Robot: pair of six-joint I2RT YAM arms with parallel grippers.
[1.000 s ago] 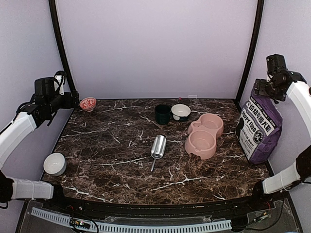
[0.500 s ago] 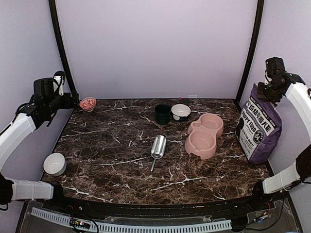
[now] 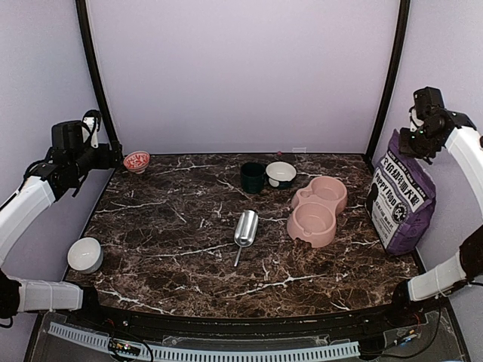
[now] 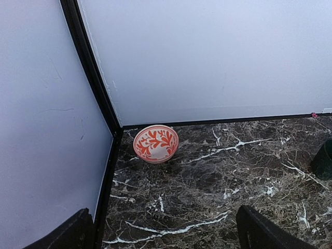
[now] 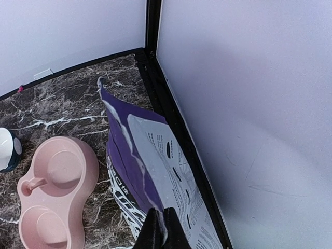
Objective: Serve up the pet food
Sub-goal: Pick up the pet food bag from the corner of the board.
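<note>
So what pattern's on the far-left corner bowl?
Small round bowl: red leaf sprigs on white, clearest in left wrist view.

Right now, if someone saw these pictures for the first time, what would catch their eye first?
The tall purple bag standing at the right edge of the table stands out most, with the right gripper pinched shut on its top edge. Just left of it sits the empty pink double bowl. A metal scoop lies in the middle of the dark marble.
</note>
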